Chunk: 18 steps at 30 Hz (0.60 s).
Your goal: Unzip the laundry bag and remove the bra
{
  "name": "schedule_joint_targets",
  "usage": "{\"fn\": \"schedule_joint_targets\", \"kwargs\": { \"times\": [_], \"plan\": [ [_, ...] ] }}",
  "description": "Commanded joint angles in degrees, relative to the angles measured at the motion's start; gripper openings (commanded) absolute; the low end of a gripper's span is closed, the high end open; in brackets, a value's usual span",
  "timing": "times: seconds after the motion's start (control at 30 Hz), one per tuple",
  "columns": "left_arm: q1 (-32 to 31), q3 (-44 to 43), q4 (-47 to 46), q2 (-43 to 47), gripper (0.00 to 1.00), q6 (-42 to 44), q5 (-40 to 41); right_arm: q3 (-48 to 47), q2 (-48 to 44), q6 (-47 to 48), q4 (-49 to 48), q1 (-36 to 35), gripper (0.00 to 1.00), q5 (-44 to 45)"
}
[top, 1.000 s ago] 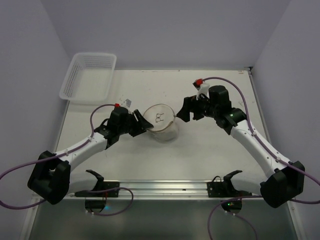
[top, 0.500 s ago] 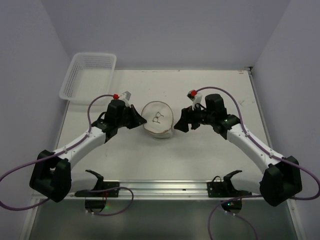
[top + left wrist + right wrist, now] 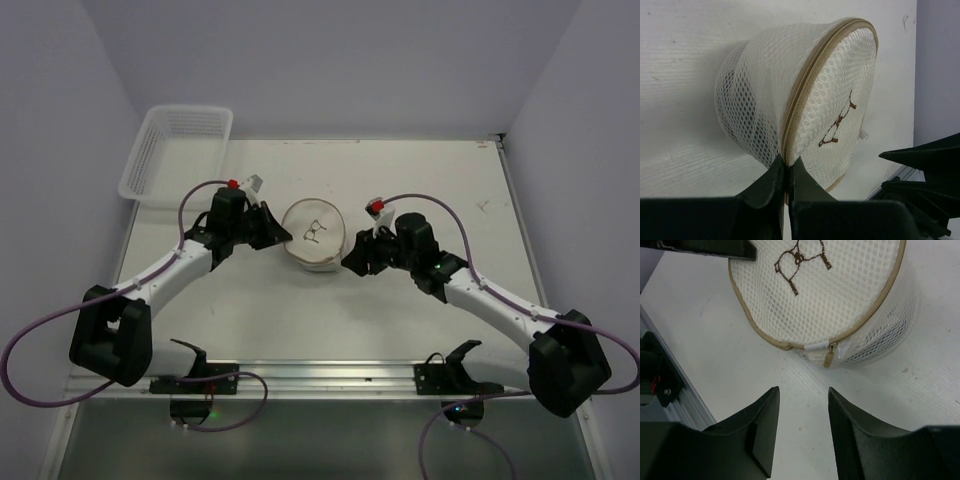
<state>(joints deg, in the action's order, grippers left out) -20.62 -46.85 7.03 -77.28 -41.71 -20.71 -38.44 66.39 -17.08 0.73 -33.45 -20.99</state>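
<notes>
The laundry bag point(image 3: 313, 238) is a round white mesh drum with a tan zipper round its lid and a dark bra icon point(image 3: 840, 120) on the flat top. It stands at the table's middle. My left gripper point(image 3: 283, 238) is at its left side, shut on the zipped rim point(image 3: 786, 162). My right gripper point(image 3: 352, 262) hovers open just off the bag's right front, with nothing between its fingers point(image 3: 802, 390). The tan zipper pull point(image 3: 829, 358) hangs a short way beyond its fingertips. The zipper looks shut. The bra icon is visible.
A white lattice basket point(image 3: 178, 152) sits at the table's far left corner. A metal rail point(image 3: 310, 375) with both arm bases runs along the near edge. Grey walls close in the back and both sides.
My left gripper shut on the bag's rim and nudged the bag slightly up and left. My right gripper came down and left toward the bag, its jaws narrowing.
</notes>
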Motion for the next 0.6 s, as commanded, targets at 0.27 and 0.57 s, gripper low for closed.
{"fn": "schedule_joint_targets", "kwargs": {
  "times": [0.27,0.57],
  "plan": [
    [0.4,-2.2,-0.2,-1.1,0.00,0.1,-3.9,-3.5,10.0,-5.4,-10.0,-1.3,0.42,7.0],
    [0.4,-2.1,-0.2,-1.3,0.00,-0.4,-5.0,-4.0,12.9,-5.6,-11.1,-1.4,0.32,7.7]
  ]
}}
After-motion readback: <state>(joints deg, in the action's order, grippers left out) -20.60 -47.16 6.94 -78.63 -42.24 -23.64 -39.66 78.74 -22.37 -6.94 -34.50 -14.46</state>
